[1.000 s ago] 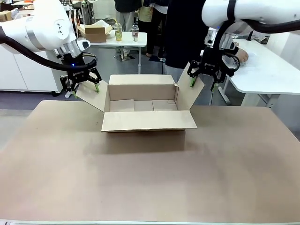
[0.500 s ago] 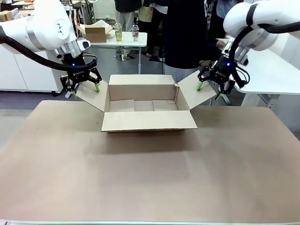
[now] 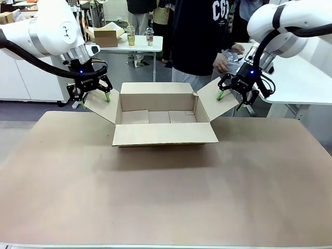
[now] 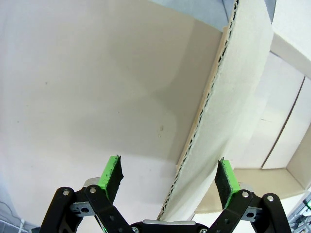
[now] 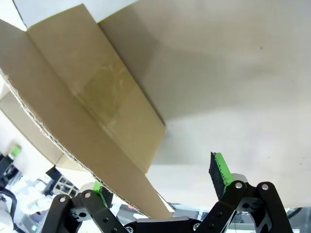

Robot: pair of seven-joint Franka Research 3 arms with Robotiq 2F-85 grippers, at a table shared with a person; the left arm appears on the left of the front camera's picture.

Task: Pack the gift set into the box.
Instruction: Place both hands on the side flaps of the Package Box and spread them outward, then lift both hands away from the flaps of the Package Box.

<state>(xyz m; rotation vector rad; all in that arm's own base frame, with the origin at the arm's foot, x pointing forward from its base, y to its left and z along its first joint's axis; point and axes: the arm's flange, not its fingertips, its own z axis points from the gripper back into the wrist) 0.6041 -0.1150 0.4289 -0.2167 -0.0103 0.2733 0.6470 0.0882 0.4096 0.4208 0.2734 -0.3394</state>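
Box (image 3: 165, 134), far-centre of table (image 3: 155, 202), flaps open: judged light, stiff corrugated card, prone to creasing; best held at side flaps (image 3: 101, 108), which sit between spread fingers of left gripper (image 3: 95, 100) and right gripper (image 3: 230, 100).

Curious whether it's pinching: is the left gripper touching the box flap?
Cannot tell. Left wrist view: the left gripper straddles the box flap, one pad clearly apart, the other hiding any gap.

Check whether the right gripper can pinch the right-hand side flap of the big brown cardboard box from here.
Probably yes. The right gripper is open, with the right side flap of the brown corrugated cardboard box lying between its green pads, and nothing else sits in the gap.
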